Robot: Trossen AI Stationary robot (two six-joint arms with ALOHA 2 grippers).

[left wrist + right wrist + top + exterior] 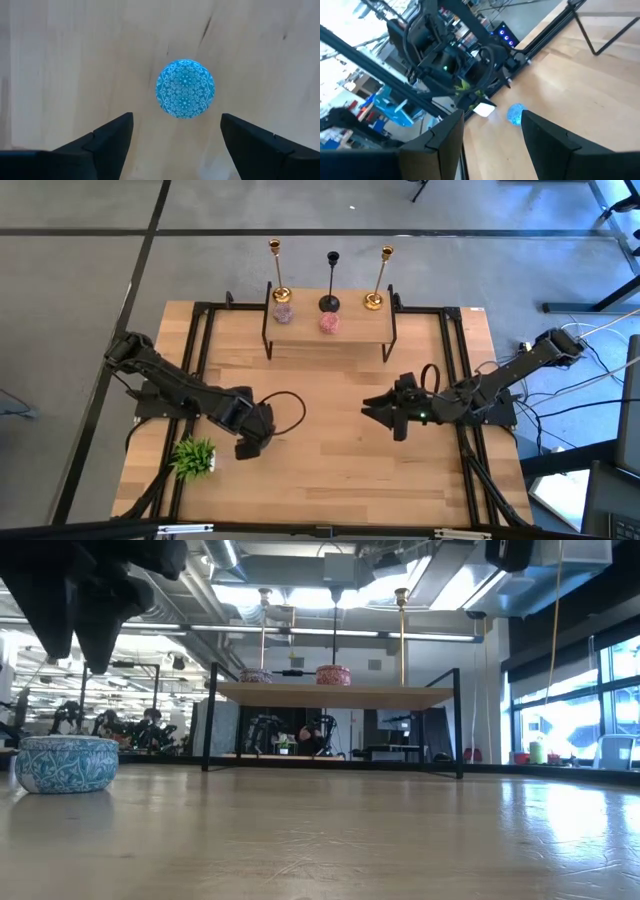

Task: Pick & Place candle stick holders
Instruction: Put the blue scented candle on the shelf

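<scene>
Three candlesticks stand upright by their round bases on the far edge of a small wooden shelf (330, 330): a gold one (277, 272), a black one (331, 280) and a gold one (381, 276). They also show in the low view (334, 625). My left gripper (248, 445) is open, pointing down above a round blue patterned tin (185, 89) that sits on the table. My right gripper (385, 412) is open and empty over the table's right middle, pointing toward the left arm. Both are far from the candlesticks.
Two small pink tins (284, 311) (329, 323) sit on the shelf in front of the candlesticks. A small green plant (195, 457) stands at the near left, beside the left gripper. The blue tin (67, 762) stands under the left gripper. Black rails (452, 370) run along the table's sides.
</scene>
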